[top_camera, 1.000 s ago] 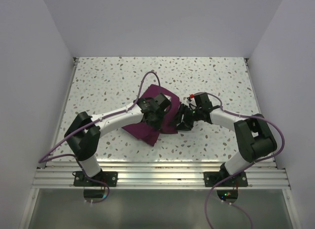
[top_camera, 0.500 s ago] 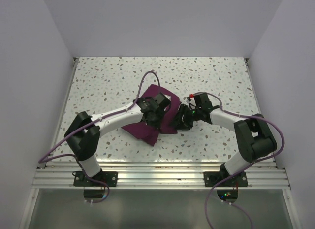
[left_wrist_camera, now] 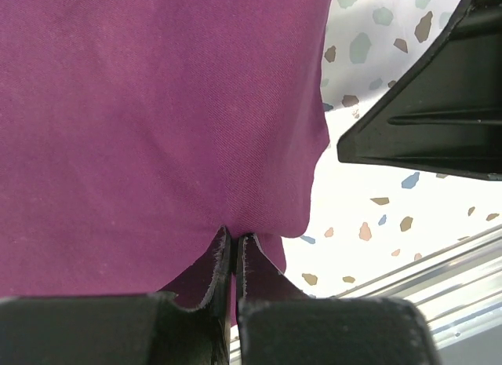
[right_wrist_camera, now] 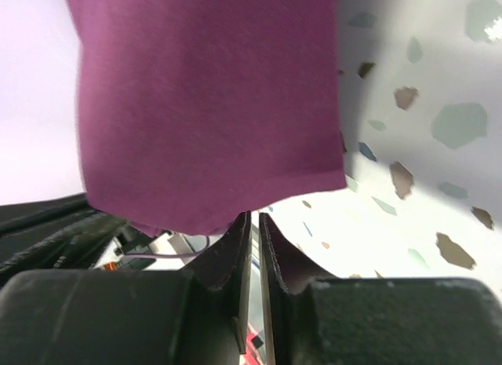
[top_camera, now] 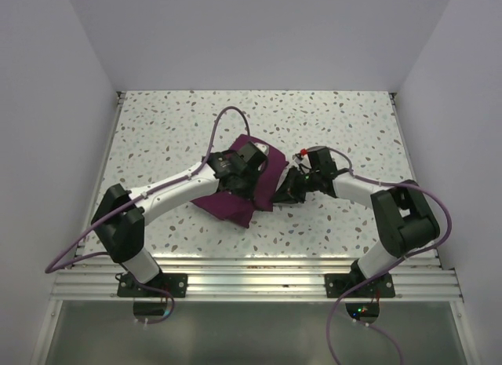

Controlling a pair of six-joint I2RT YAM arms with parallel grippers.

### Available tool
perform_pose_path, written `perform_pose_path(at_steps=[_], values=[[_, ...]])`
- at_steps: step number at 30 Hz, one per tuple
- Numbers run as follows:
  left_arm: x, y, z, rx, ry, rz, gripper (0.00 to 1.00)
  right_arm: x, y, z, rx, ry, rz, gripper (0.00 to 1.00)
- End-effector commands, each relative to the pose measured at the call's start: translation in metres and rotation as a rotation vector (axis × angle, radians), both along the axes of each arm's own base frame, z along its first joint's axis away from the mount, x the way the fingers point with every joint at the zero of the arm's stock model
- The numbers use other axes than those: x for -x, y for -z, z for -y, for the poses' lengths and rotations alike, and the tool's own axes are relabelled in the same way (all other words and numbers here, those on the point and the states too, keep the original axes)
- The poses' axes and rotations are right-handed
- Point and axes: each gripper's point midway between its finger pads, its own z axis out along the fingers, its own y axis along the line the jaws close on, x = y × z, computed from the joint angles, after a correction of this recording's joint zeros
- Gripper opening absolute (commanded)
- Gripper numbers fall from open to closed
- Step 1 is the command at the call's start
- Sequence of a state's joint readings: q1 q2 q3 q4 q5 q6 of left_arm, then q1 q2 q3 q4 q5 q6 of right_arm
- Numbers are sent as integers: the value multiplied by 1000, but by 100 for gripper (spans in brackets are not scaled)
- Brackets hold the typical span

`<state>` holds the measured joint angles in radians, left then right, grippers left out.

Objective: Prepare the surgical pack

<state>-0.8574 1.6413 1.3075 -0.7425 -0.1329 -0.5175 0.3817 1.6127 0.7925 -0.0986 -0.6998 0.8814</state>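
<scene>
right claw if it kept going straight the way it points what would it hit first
The surgical pack: its edge sits at the tips of the right claw, seemingly pinched. The left claw lies just beyond, depth unclear.

The cloth (top_camera: 227,208) is seen in plain dark purple, with no pattern. The bench (top_camera: 157,129) is finished in white, speckled with grey, brown and blue-green flecks. The arms (top_camera: 176,194) are coloured white with black joints. The left tool (left_wrist_camera: 234,241) and right tool (right_wrist_camera: 252,224) are black. Lilac cables (top_camera: 220,129) are seen, and a silver rail (top_camera: 251,282).
</scene>
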Motion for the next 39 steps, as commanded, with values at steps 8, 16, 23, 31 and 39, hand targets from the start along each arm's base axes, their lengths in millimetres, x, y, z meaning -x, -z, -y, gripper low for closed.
perform_pose_path(at_steps=[8,16,23,31,39], values=[[-5,-30,16,83,34,27,0,-19,-18,-39,-108,-7,48,8],[0,-29,24,104,93,-2,0,-30,-23,-70,-184,28,111,2],[5,-17,29,106,125,-42,0,-47,-36,-93,-306,124,167,0],[6,-10,35,119,133,-63,0,-55,-2,-107,-241,163,163,0],[7,-5,25,81,121,-60,0,-49,-9,-91,-140,84,206,0]])
